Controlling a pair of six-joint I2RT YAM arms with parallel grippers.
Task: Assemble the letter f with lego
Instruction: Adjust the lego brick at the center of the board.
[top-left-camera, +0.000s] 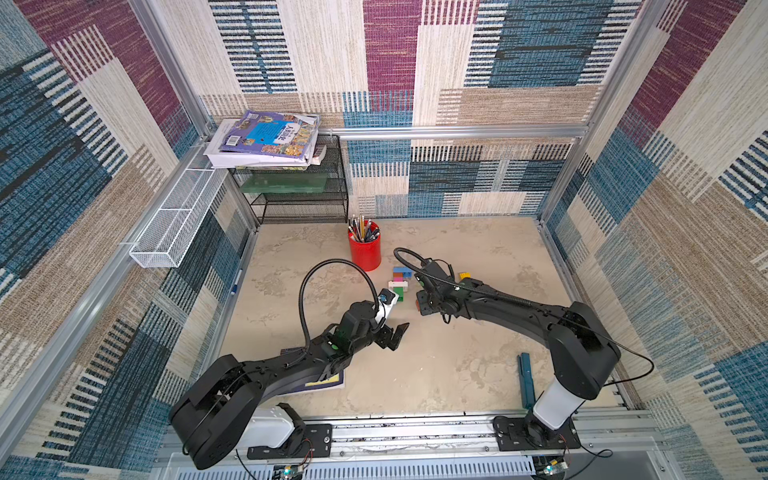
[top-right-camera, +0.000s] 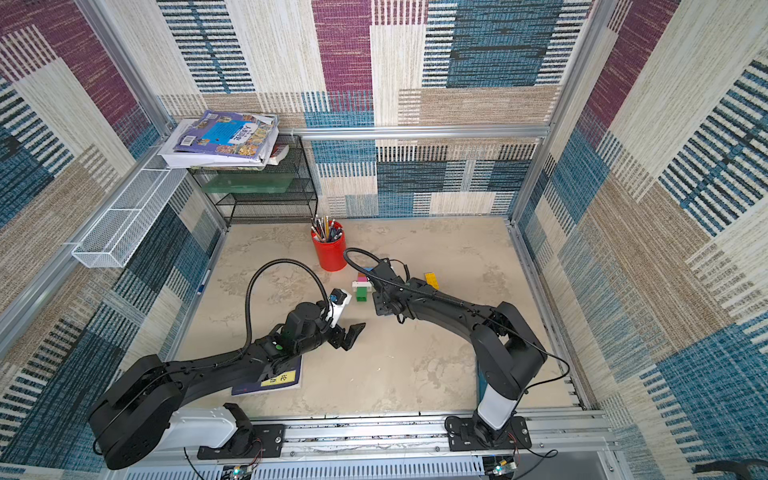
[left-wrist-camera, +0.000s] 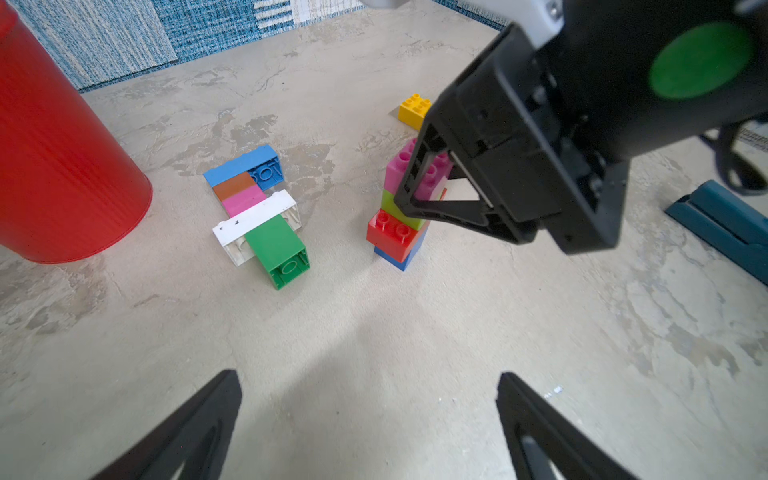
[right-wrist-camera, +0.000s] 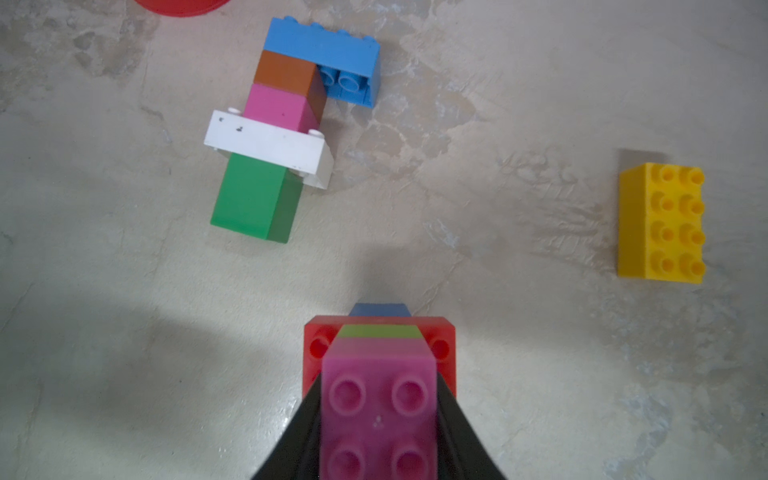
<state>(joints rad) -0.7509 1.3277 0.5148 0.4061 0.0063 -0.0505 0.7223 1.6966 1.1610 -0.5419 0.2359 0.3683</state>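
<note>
The lego (top-left-camera: 400, 282) sits on the table (top-left-camera: 457, 374) in three lots. A flat piece (left-wrist-camera: 257, 212) of blue, brown, pink, white and green bricks lies on its side just beside the red cup (top-left-camera: 365, 251). An upright stack (left-wrist-camera: 397, 232) of blue, red, lime and pink stands near it, and a yellow brick (right-wrist-camera: 660, 224) lies well apart.

In both top views the stack is almost wholly hidden under the right wrist, and in a top view the arm also covers the blue end of the flat piece. The right wrist view cuts off the near edge of the stack and shows its lower bricks only as thin bands. The left wrist view shows all four tiers, with the blue foot seemingly resting on the table.

The right gripper (left-wrist-camera: 419, 183) points down from above and is clamped on the pink top brick, one finger on either side. The left gripper (left-wrist-camera: 368, 386) has its jaws spread wide and holds nothing. It is low over bare table, short of the bricks and aimed toward them. Its forearm lies over a book (top-right-camera: 286, 380), which is partly covered.
</note>
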